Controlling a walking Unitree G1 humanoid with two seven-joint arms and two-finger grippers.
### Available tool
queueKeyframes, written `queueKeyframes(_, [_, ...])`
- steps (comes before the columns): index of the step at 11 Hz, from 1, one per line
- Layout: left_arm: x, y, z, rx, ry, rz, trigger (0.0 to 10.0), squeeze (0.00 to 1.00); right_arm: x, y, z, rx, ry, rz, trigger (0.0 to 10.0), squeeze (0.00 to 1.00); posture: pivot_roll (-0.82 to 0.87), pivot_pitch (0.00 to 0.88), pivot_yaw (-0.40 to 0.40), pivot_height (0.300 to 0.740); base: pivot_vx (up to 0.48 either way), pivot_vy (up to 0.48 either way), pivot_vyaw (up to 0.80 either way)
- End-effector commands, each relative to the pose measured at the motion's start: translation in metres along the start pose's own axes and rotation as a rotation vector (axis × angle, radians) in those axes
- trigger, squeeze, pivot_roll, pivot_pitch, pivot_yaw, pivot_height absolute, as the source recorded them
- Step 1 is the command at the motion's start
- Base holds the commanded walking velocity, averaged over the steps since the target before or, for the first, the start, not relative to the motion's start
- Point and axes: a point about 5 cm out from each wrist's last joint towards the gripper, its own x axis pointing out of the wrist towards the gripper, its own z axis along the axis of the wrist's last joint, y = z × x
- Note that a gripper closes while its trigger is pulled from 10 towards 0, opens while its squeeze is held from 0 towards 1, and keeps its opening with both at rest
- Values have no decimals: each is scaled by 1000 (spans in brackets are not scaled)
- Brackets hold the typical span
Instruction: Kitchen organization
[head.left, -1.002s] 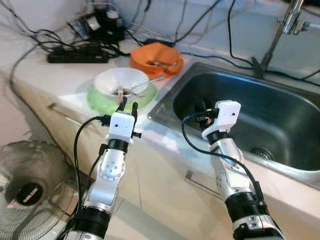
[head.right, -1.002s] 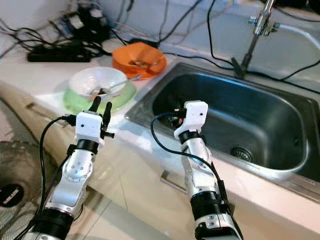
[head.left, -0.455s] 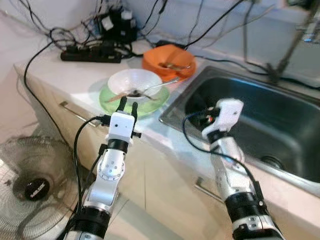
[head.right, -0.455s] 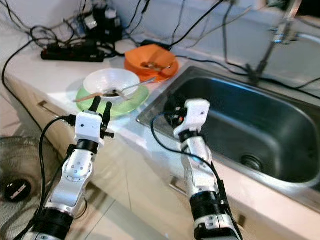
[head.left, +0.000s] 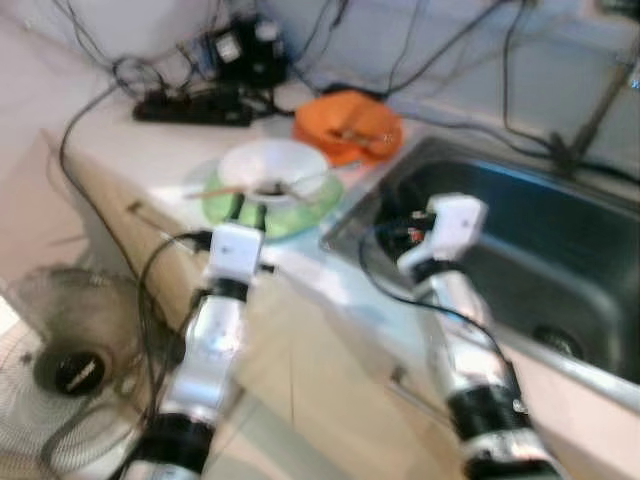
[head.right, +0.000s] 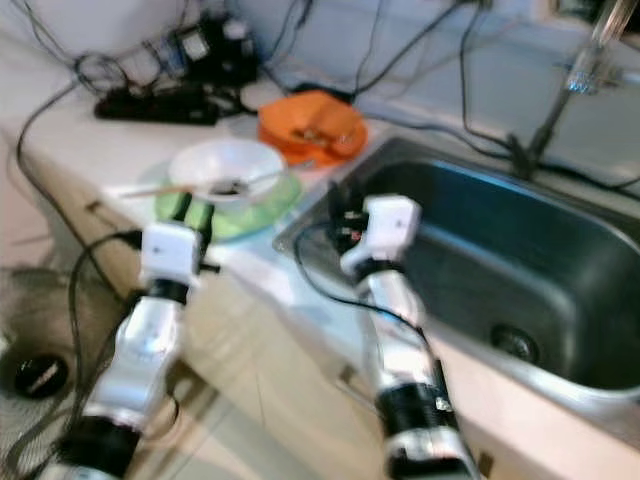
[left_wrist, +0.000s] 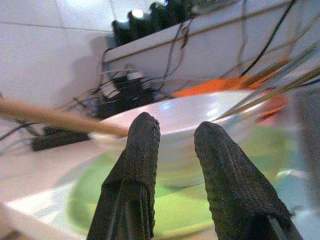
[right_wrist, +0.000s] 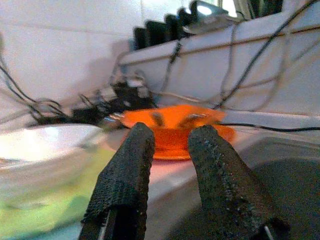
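The round white ceramic bowl (head.left: 273, 166) sits on a flat green plate (head.left: 318, 203) on the pale tabletop (head.left: 150, 145). The left gripper (left_wrist: 175, 150), parted and empty, hovers just before it; the right gripper (right_wrist: 167, 150), parted too, faces the orange bowl (right_wrist: 172, 122) by the steel sink (head.right: 520, 260).

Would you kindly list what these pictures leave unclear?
- White bowl on the green plate: its contents are motion-blurred in the eye views; its rim hides them in the left wrist view.
- Orange bowl: contents blurred.
- Steel sink: cut off by the eye views' right edge.
- Tap: spout cropped at top.
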Motion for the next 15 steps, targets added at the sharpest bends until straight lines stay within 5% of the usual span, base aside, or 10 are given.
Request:
queueKeyframes(1, [0,9,1,24,-9,12,10000,0,6,9,5,13,-22,24,10000,0,180,0,-17,740,289,0,0])
queueKeyframes(11, [-7,4,2,25,-27,-50,10000,0,4,9,1,15,-4,24,10000,0,185,0,-15,740,112,0,0])
queueKeyframes(15, [-9,-12,2,161,-30,-209,10000,0,5,9,-2,15,9,22,10000,0,190,0,-20,740,0,0,0])
